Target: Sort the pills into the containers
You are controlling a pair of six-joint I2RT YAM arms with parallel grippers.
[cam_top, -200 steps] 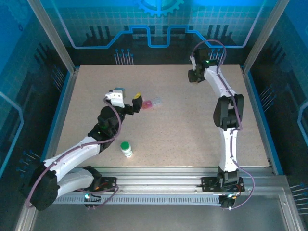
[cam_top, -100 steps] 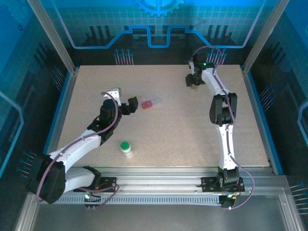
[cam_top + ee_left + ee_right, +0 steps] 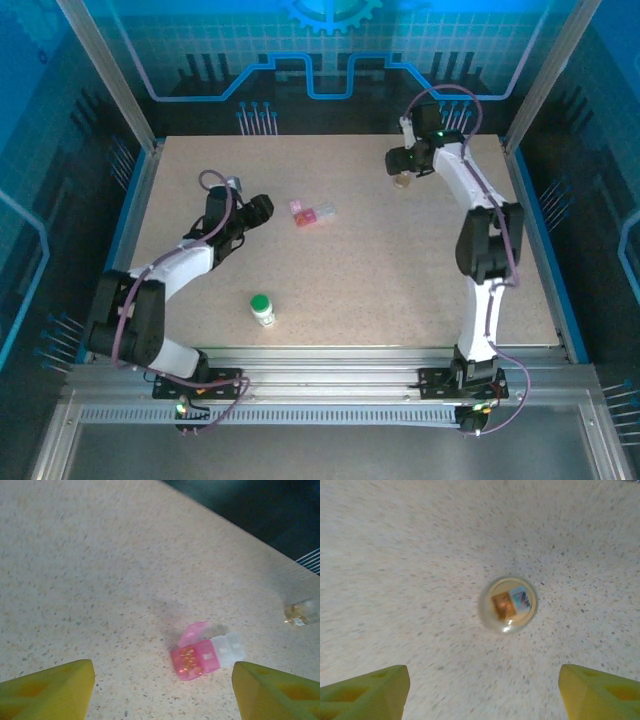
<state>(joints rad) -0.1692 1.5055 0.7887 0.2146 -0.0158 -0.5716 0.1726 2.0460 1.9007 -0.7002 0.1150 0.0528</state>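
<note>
A small pill box (image 3: 312,213), half pink and half clear, lies mid-table with its pink lid flipped up. In the left wrist view, orange pills (image 3: 189,659) sit in the open pink compartment of the pill box (image 3: 212,655). My left gripper (image 3: 262,208) is just left of the box, open and empty (image 3: 162,695). A small clear container with amber contents stands upright at the back right. My right gripper (image 3: 400,165) hovers over it, open (image 3: 482,692), with the container (image 3: 508,603) beyond its fingertips. A white bottle with a green cap (image 3: 262,308) stands near the front.
The small clear container also shows far right in the left wrist view. Blue-lit walls and metal rails enclose the table (image 3: 400,290). Speckled bare tabletop spreads right of the pill box and in front of it.
My left gripper has drawn back to the left, away from the pill box, and dropped lower. My right gripper has opened wider and lifted off the small clear container, which now stands free.
</note>
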